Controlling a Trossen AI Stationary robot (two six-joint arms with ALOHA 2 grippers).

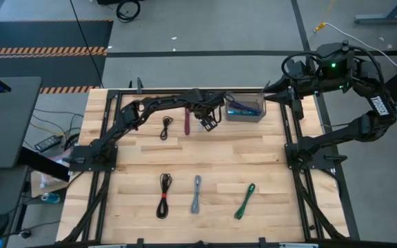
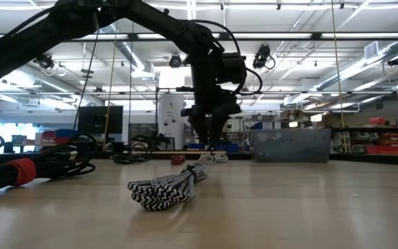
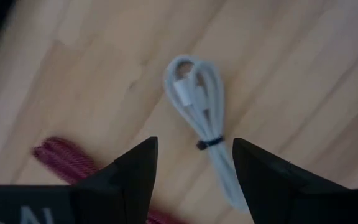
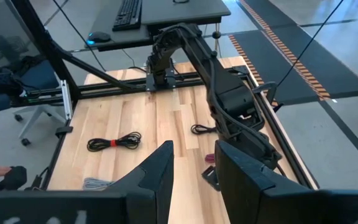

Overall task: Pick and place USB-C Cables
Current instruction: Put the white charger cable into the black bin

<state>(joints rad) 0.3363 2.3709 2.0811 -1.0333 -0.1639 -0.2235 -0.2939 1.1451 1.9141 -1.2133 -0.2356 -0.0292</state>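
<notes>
The task appears partly complete. The translucent bin (image 1: 245, 110) at the far edge of the worktop (image 1: 267, 179) already holds at least one teal cable (image 1: 240, 110). Several USB-C cables are not yet placed: a black cable with a red tie (image 1: 164, 196), a grey cable (image 1: 196, 193) and a green cable (image 1: 245, 200) lie in a row near the front edge; a second black cable (image 1: 166, 129) and a maroon cable (image 1: 187, 122) lie at the far side.

The left gripper (image 1: 208, 122) hovers directly above a white cable (image 3: 199, 118), just left of the bin. Its fingers (image 3: 132, 177) stand apart, straddling the cable without touching it, and hold nothing.

The right gripper (image 4: 191, 165) waits raised over the far edge, just right of the bin, fingers slightly apart and empty.
</notes>
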